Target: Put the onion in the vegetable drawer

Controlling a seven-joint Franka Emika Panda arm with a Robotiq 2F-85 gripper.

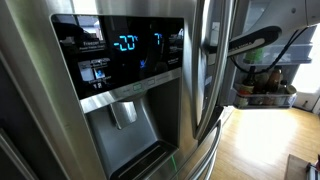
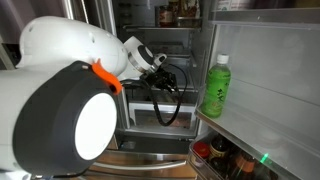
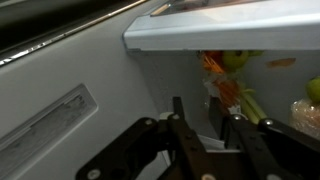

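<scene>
Green bottle (image 2: 216,86) (upright), produce (image 3: 232,88) beyond gripper (image 3: 207,132), shelf (image 3: 220,38) above

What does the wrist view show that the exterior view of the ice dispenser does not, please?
Of the two, only the wrist view shows the pincer, open and empty, and colourful produce beneath a white shelf. Only that exterior view shows the blue display, the dispenser recess and a wooden floor. Both show the fridge: its steel front in the exterior view, its pale inner wall in the wrist view.

Glossy white rounded arm (image 2: 60,50), orange trim (image 2: 106,76) at 1 joint, looped black cable (image 2: 172,100), black gripper (image 3: 205,125) with jointed bars
</scene>
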